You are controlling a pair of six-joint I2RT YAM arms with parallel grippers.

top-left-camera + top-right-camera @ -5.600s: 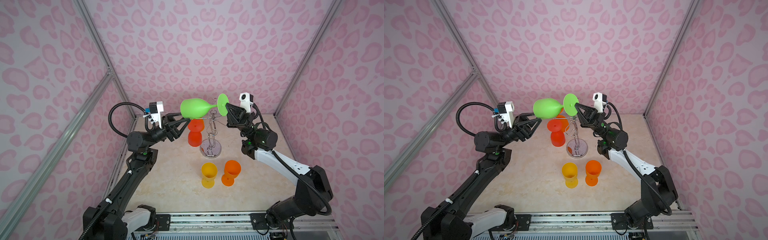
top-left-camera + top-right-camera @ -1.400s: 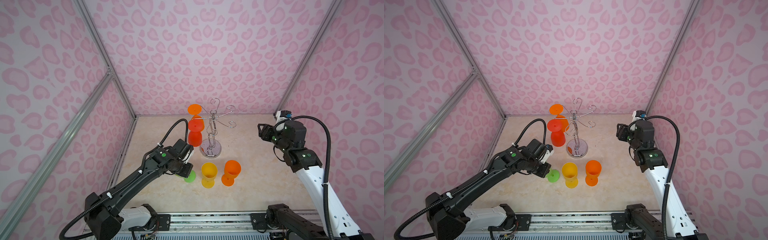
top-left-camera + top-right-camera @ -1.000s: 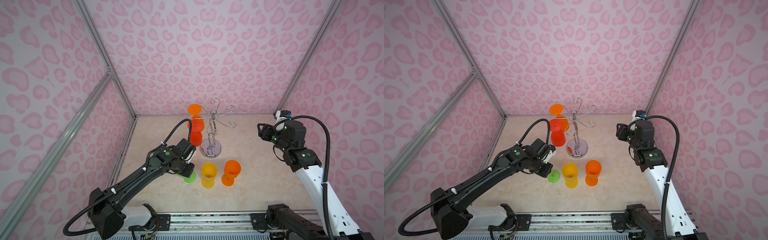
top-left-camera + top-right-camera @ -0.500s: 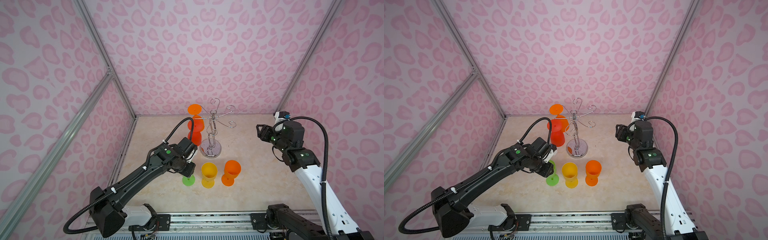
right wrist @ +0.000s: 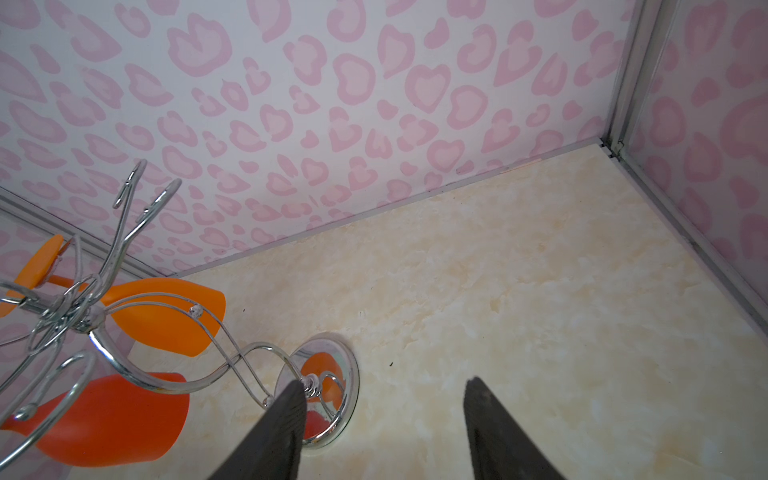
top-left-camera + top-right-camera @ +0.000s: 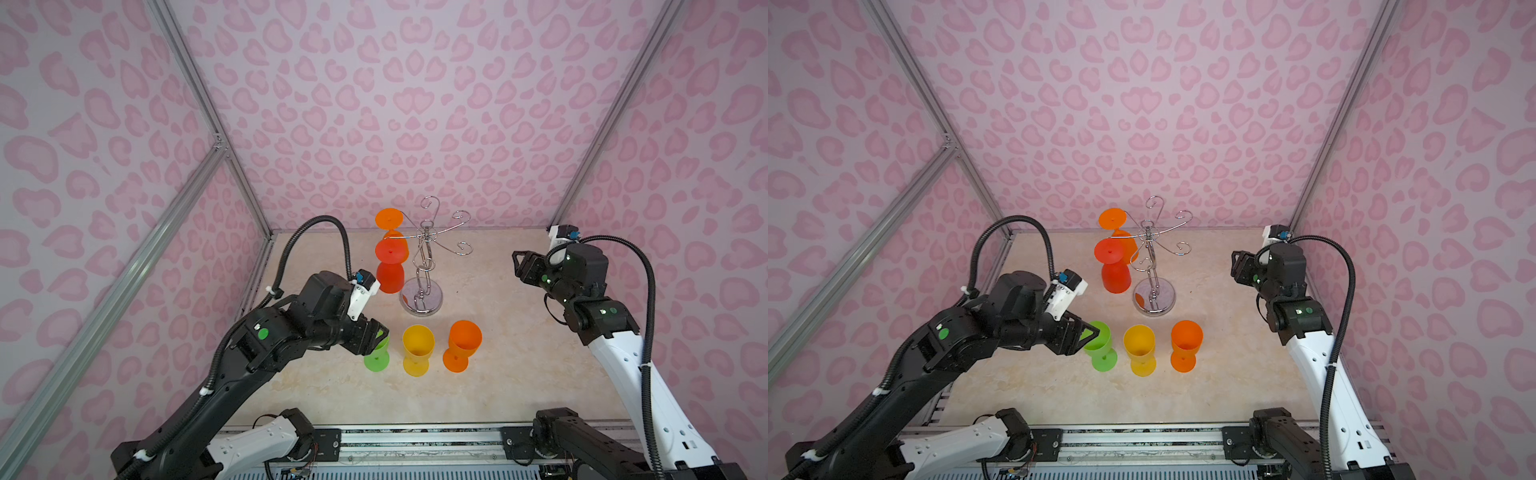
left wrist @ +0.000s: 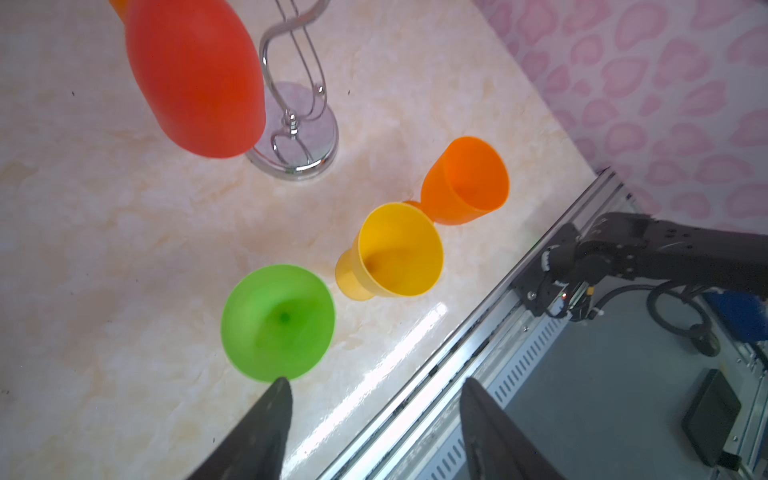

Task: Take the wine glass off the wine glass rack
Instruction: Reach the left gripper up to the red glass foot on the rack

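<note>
Item: green glass (image 6: 1100, 338), off the rack (image 6: 421, 297) and standing upright on its foot on the worktop (image 6: 498, 374), left end of a row with the yellow glass (image 6: 417, 345) and orange glass (image 6: 463, 343), between the rack and the front edge. Change noted: a second ago it lay tipped in the left arm's grip with only its foot showing. It has since been set upright, and the left fingers (image 7: 266, 428) have let go and are part open with nothing between them. One tip is just beside the bowl's rim; whether they touch cannot be told. Right fingers (image 5: 274, 428): part open and empty, now almost still near the right edge and pointed toward the rack. Remaining on rack: red glass (image 6: 390, 276) and a second orange glass (image 6: 388, 218), both hung bowl-down on the left hooks; the other hooks are bare. Assessment: this glass's removal looks done, with only the left arm's retreat outstanding; brushing the bowl on the way out could topple it into the yellow one.
</note>
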